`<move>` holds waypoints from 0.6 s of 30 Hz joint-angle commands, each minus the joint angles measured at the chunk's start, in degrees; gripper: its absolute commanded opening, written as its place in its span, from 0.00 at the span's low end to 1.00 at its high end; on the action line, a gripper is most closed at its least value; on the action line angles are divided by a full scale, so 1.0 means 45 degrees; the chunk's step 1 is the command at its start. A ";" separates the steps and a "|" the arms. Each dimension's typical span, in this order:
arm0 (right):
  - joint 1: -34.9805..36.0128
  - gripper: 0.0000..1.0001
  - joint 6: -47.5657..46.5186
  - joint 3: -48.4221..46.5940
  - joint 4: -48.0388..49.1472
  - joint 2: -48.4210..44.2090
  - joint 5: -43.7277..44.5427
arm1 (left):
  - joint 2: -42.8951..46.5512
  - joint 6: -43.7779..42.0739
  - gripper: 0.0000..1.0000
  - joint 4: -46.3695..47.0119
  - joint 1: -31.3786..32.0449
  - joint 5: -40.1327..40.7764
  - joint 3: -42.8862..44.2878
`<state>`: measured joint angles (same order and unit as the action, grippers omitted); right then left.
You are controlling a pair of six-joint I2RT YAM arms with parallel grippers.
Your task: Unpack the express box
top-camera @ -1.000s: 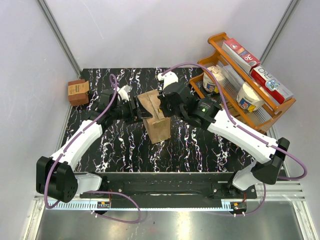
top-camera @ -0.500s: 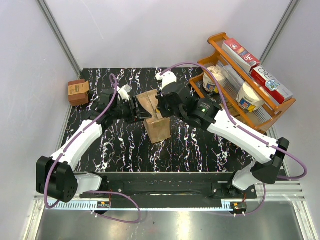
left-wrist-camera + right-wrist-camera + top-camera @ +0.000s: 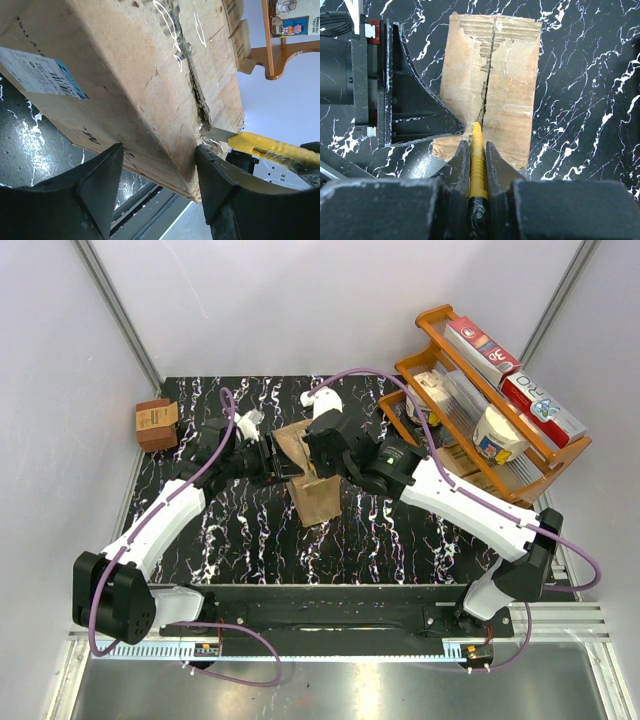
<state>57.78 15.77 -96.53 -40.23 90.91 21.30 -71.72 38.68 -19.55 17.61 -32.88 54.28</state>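
The express box (image 3: 320,495), a brown cardboard carton with a white label (image 3: 45,75), stands mid-table. Its top seam is torn open along the middle (image 3: 487,75). My left gripper (image 3: 274,462) comes in from the left and straddles the box's near corner (image 3: 159,146), both fingers against the cardboard. My right gripper (image 3: 318,454) hangs over the box top, shut on a yellow utility knife (image 3: 477,150). The knife's blade (image 3: 220,134) sits in the seam by the left gripper's finger (image 3: 415,110). The box's inside is hidden.
A small darker-brown box (image 3: 156,423) sits at the table's left edge. An orange rack (image 3: 452,322) with cartons and tubs fills the back right corner, close behind my right arm. White walls enclose the black marbled table (image 3: 250,540).
My left jaws have narrowed onto the box's corner. My right wrist has shifted a little to the left with the knife over the box top.
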 commanded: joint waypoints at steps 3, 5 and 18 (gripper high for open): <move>0.0266 0.00 -0.0164 -0.0385 -0.0201 0.0012 0.1867 | -0.0233 -0.0392 0.62 -0.0499 -0.0065 0.0882 -0.0051; 0.0305 0.00 -0.0300 -0.0423 -0.0201 -0.0027 0.2219 | -0.0214 -0.0392 0.62 -0.0480 -0.0065 0.0920 -0.0090; 0.0344 0.00 0.0381 -0.0424 -0.1001 0.0324 0.0582 | -0.0233 -0.0275 0.63 -0.0538 -0.0065 0.0980 0.0008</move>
<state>59.27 15.51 -96.55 -40.97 91.31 25.93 -71.75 38.70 -19.40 17.65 -32.95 54.28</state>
